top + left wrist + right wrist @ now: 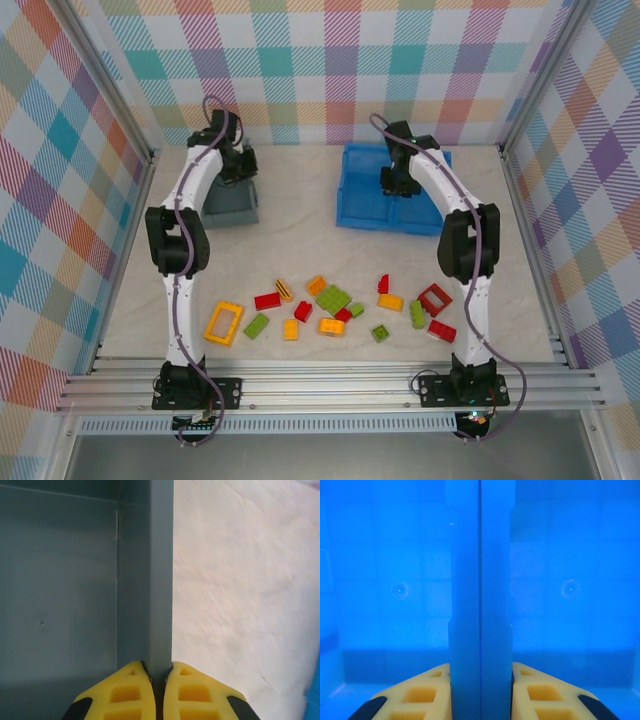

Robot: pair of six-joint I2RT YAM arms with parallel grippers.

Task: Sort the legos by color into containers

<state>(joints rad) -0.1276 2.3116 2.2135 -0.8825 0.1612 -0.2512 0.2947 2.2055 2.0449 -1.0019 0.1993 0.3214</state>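
The pale table (300, 240) carried everything, walled in by checked cloth panels. At its far right sat the blue bin (360, 195), its two compartments split by a central divider (480, 580). At the far left, well apart from it, sat the smaller grey bin (235, 208). The right gripper (481, 672) reached down into the blue bin with its yellow fingers (425, 692) clamped on the divider, one in each compartment. The left gripper (158, 672) was pinched onto the grey bin's right wall (160, 580), one finger inside and one outside. The legos (333, 299) lay scattered along the near part of the table between the two arm bases: a yellow frame (224, 323) at the left end, a red frame (434, 299) near the right, and small red, green and orange bricks between.
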